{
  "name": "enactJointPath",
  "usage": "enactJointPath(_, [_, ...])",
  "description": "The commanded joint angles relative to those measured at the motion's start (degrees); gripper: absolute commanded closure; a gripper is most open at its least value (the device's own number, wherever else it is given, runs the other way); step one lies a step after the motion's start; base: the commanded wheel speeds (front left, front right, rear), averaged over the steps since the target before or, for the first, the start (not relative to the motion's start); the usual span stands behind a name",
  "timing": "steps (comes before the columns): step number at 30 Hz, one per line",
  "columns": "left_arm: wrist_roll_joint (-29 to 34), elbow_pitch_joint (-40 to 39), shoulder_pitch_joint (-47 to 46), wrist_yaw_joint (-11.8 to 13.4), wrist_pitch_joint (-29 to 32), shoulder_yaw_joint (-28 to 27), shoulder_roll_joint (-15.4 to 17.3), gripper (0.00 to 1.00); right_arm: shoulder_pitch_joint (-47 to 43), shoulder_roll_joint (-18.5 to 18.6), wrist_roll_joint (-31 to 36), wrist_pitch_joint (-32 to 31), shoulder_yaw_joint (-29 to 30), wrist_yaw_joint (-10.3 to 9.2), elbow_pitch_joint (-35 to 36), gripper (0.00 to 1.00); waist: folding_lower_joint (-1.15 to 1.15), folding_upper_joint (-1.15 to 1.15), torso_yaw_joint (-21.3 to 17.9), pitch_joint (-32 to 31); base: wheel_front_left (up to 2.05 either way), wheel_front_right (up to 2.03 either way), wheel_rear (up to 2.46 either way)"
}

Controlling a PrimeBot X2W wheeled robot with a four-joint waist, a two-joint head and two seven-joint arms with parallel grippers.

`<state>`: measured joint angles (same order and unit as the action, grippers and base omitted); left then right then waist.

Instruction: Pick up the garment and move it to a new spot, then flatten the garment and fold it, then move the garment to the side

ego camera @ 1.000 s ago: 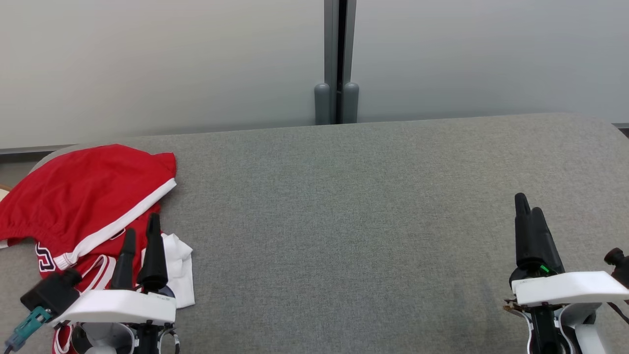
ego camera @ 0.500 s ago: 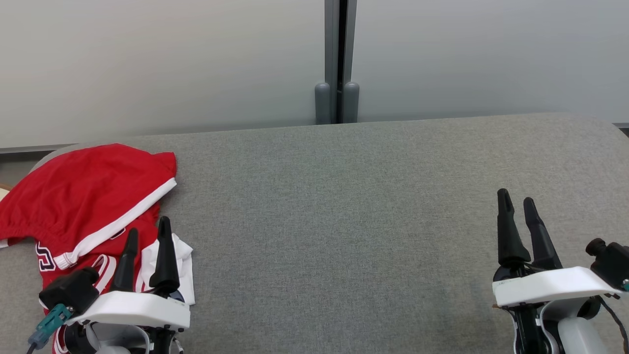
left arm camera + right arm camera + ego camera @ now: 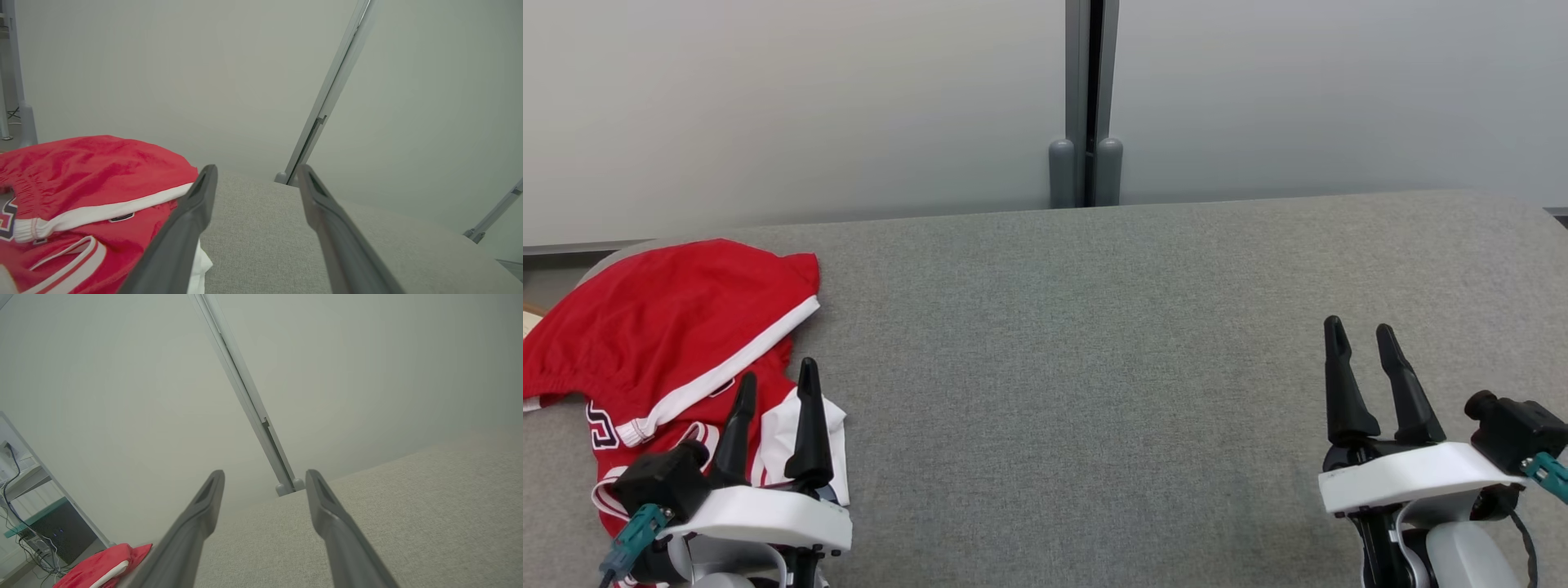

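Observation:
The garment (image 3: 662, 327) is red with white trim and dark lettering, lying rumpled at the far left of the grey table (image 3: 1094, 367). It also appears in the left wrist view (image 3: 81, 196) and, small, in the right wrist view (image 3: 106, 563). My left gripper (image 3: 776, 380) stands open over the garment's near right edge, with nothing between its fingers (image 3: 192, 220). My right gripper (image 3: 1362, 335) is open above bare table at the lower right, far from the cloth.
A pale partition wall (image 3: 809, 106) with a grey post (image 3: 1085, 98) runs behind the table's far edge. The table's left end curves off beside the garment. In the right wrist view a desk with cables (image 3: 24, 506) stands beyond that end.
Both grippers have shifted: the left one slightly right off the garment, the right one leftward, turning so that its two fingers now show apart. The garment lies unchanged.

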<state>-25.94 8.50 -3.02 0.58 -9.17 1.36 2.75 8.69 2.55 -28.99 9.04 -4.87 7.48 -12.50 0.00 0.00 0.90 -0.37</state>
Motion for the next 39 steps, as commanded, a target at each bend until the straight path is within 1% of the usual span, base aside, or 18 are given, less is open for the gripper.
enactJointPath(1, [1.55, -0.57, -0.45, 0.21, -0.50, 0.15, 0.41, 0.00, 1.20, 0.36, 1.17, 0.67, -0.33, 0.01, 0.02, 0.00, 0.00, 0.00, 0.02, -0.04, 0.00, 0.00, 0.00])
enactJointPath(14, [8.25, 0.21, -0.29, 0.88, -2.19, 0.98, 0.41, 0.00, 2.18, 0.39, 7.61, 2.40, -1.79, 0.02, -2.48, 0.00, 0.00, 0.00, 0.31, -0.16, 0.00, 0.00, 0.00])
enactJointPath(39, [18.57, 2.44, -0.45, 1.54, -5.08, 2.05, 0.32, 0.00, 3.52, 0.44, 17.62, 5.36, -4.28, 0.02, -5.88, 0.00, 0.00, 0.00, 0.22, -0.70, 0.00, 0.00, 0.00])
